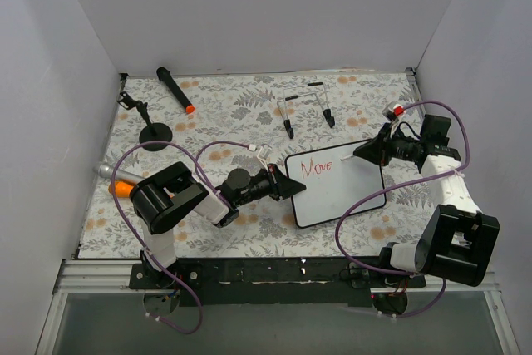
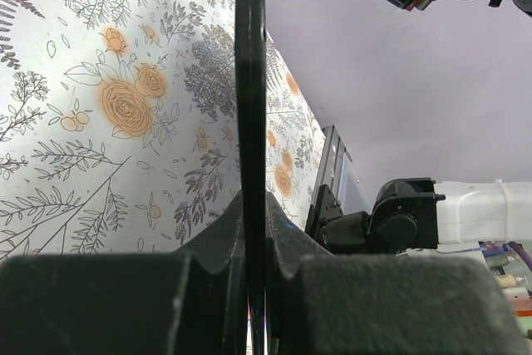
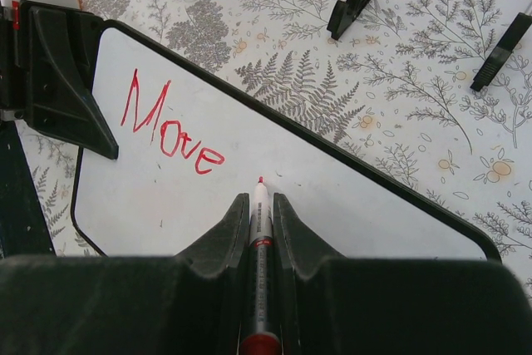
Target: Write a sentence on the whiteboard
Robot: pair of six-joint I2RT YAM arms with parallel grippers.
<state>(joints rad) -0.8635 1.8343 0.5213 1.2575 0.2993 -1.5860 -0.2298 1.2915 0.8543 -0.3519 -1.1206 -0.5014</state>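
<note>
The whiteboard (image 1: 337, 189) is held up above the floral table, centre right. It bears the red word "Move" (image 1: 316, 167), also in the right wrist view (image 3: 166, 126). My left gripper (image 1: 291, 187) is shut on the board's left edge; in the left wrist view the black frame (image 2: 249, 81) runs edge-on between the jaws. My right gripper (image 1: 363, 152) is shut on a red marker (image 3: 260, 222), its tip just right of "Move" at the board (image 3: 332, 205). I cannot tell whether the tip touches.
A black marker with an orange cap (image 1: 175, 89) lies at the back left, next to a small black stand (image 1: 154, 130). Black clips on wires (image 1: 307, 110) lie behind the board. An orange-tipped object (image 1: 120, 184) lies by the left arm. Grey walls enclose the table.
</note>
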